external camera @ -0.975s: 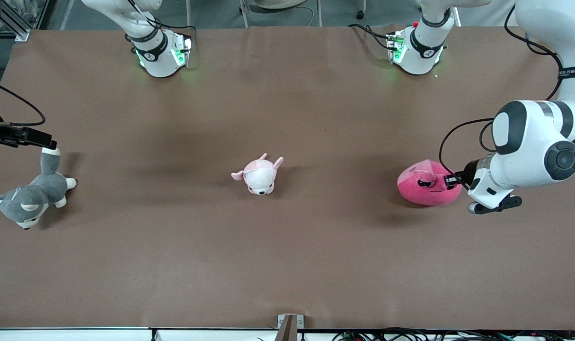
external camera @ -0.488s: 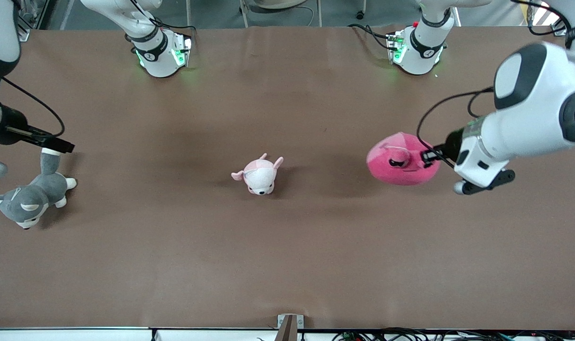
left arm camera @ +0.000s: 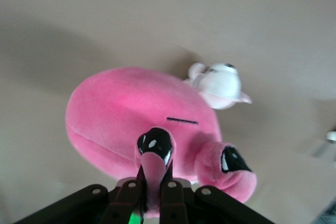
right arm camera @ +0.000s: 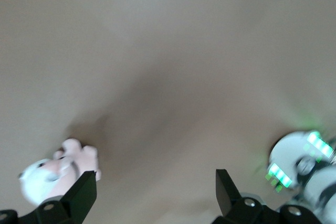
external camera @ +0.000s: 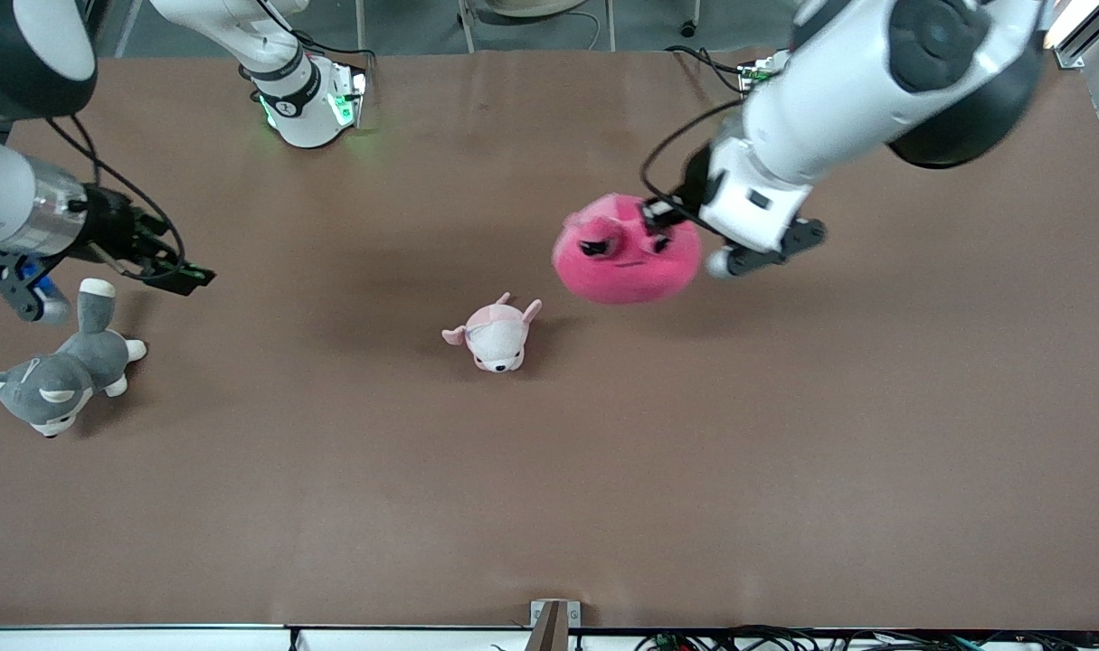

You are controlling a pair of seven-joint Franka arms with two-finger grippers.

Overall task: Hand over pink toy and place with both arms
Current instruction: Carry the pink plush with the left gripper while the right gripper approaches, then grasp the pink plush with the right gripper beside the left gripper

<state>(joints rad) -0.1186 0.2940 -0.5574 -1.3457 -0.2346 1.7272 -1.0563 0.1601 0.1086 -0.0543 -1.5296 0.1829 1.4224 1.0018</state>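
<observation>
we carry the pink toy (external camera: pixel 626 249) in the air over the counter (external camera: pixel 549 506), our left end effector (external camera: pixel 655 217) pinching 1 eye stalk so it hangs free for handover. our right end effector (external camera: pixel 187 274) hovers wide above the grey dog (external camera: pixel 56 375), ready to receive.

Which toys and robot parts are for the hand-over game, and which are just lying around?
For the job:
- pink toy, held up over the table
- left gripper, jaws shut on it
- right gripper, jaws open, above the table near the grey dog

Just lying about:
- small pale pink-and-white plush, mid-table
- grey-and-white dog plush, at the right arm's end
</observation>
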